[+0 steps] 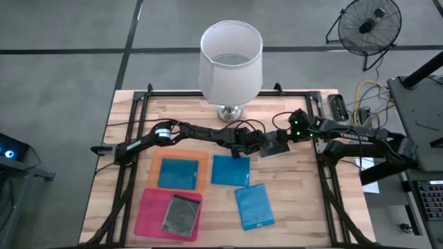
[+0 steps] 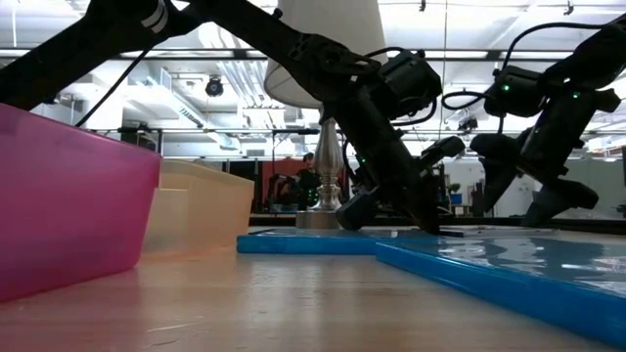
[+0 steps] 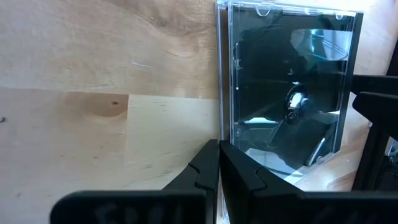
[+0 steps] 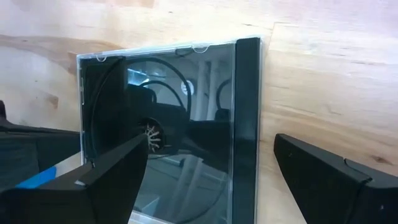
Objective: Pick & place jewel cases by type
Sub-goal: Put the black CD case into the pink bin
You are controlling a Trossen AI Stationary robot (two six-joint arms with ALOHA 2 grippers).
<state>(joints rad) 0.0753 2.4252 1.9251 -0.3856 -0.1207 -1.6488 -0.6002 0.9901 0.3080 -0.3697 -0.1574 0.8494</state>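
A clear-and-dark jewel case [image 1: 275,146] lies on the wooden table in front of the lamp, between my two grippers. My left gripper [image 3: 219,155] is shut, its tips at the side edge of this jewel case [image 3: 286,93]. My right gripper [image 4: 211,140] is open. One of its fingers [image 4: 112,168] stands over the jewel case [image 4: 174,112] and the other [image 4: 329,180] beside the case's dark spine; no touch shows. Two blue cases [image 1: 230,169] [image 1: 254,205] lie flat on the table. A third blue case [image 1: 180,173] lies in the orange tray, and a dark case [image 1: 181,214] lies in the pink tray. My left gripper's shut fingertips meet the clear case's side edge [image 3: 221,134] near one corner. They come slanting down from the table's left. Whether they push the edge or only stand against it, I cannot tell.
A white-shaded lamp [image 1: 230,62] stands at the table's far edge, just behind both grippers. The orange tray [image 1: 158,160] and the pink tray [image 1: 149,214] fill the near left. Bare wood [image 1: 297,200] lies at the near right.
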